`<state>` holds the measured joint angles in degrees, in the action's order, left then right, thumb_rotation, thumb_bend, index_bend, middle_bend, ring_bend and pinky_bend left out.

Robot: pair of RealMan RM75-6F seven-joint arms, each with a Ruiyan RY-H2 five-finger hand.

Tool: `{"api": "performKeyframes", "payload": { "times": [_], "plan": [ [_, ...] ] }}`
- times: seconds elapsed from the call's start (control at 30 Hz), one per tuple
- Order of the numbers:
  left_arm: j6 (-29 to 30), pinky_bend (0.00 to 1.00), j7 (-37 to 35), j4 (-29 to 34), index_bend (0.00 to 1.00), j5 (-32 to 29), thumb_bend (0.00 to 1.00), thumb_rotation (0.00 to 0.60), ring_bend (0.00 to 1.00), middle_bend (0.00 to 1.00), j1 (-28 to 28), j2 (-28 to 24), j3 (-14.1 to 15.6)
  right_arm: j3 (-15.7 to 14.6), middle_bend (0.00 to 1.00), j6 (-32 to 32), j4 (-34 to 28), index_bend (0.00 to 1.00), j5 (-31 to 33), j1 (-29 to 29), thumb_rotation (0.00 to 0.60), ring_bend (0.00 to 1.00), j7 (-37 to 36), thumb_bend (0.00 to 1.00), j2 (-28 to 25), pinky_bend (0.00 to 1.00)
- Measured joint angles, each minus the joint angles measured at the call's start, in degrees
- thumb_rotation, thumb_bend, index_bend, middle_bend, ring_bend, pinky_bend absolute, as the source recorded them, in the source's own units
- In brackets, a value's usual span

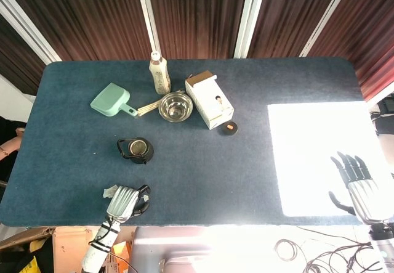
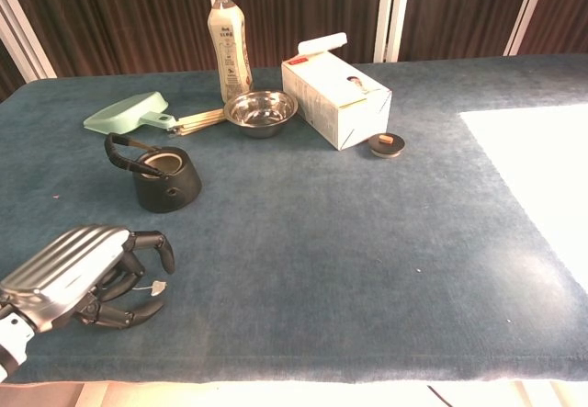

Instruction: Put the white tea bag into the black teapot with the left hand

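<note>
The black teapot (image 1: 138, 150) (image 2: 165, 179) stands open-topped at the left of the blue table, its handle tipped to the left. My left hand (image 1: 126, 202) (image 2: 87, 274) lies near the front edge, well in front of the pot. Its fingers (image 2: 147, 242) curl loosely over the tea bag's small white tag (image 2: 158, 288) and thin string, with a gap still showing around the tag. A whitish scrap, probably the tea bag (image 1: 109, 191), lies just left of that hand in the head view. My right hand (image 1: 357, 183) hovers with spread fingers and nothing in it, over the sunlit patch at the far right.
Behind the teapot are a green dustpan (image 1: 111, 99) (image 2: 129, 113), wooden sticks (image 1: 148, 107), a drink bottle (image 1: 159, 73) (image 2: 229, 44), a steel bowl (image 1: 175, 107) (image 2: 261, 111), a white carton (image 1: 210, 99) (image 2: 335, 99) and a small black disc (image 1: 230, 127) (image 2: 387, 143).
</note>
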<state>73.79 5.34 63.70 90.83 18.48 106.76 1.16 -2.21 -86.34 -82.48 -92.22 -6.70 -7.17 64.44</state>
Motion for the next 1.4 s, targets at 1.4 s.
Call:
{"api": "performKeyframes", "payload": {
  "times": [1.4],
  "plan": [
    [7.3,1.0,1.2,-2.0,0.68,2.7,0.54,0.6,1.0,0.99,0.3,-1.3,-0.3,0.7,0.0,2.0,-1.1,0.0,-0.1,0.9,0.6,0.0,1.9,0.3,-0.5,0.0]
  ]
}}
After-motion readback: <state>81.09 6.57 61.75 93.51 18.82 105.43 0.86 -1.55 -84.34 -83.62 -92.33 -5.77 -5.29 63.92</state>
